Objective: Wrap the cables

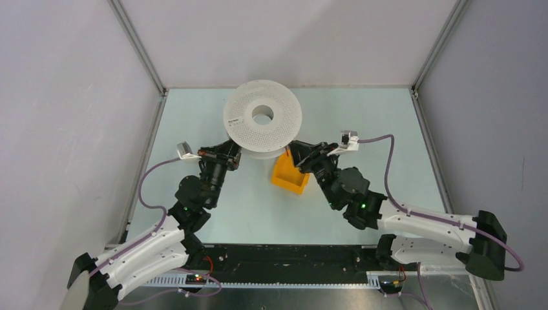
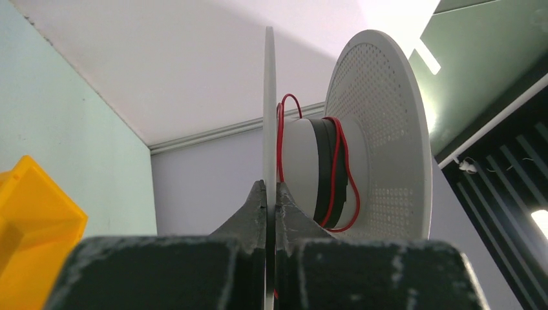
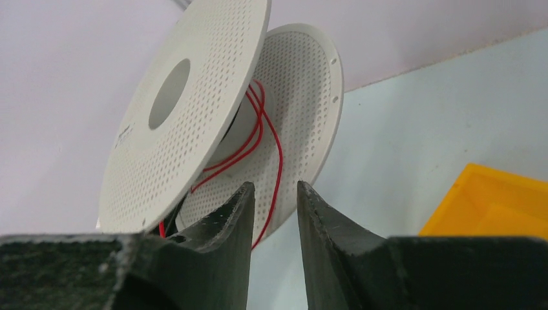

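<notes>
Overhead, pale mint tabletop [image 1: 245, 206] between seemingly whitish walls [image 1: 64, 97].

The pale green desk [image 1: 388, 129] bore one yellow open-topped bin [image 1: 287, 177], lying near its centre.

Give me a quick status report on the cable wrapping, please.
Left gripper shut on spool flange. Right gripper open beside spool. Cable loosely looped round hub. Yellow bin beside right gripper.
</notes>
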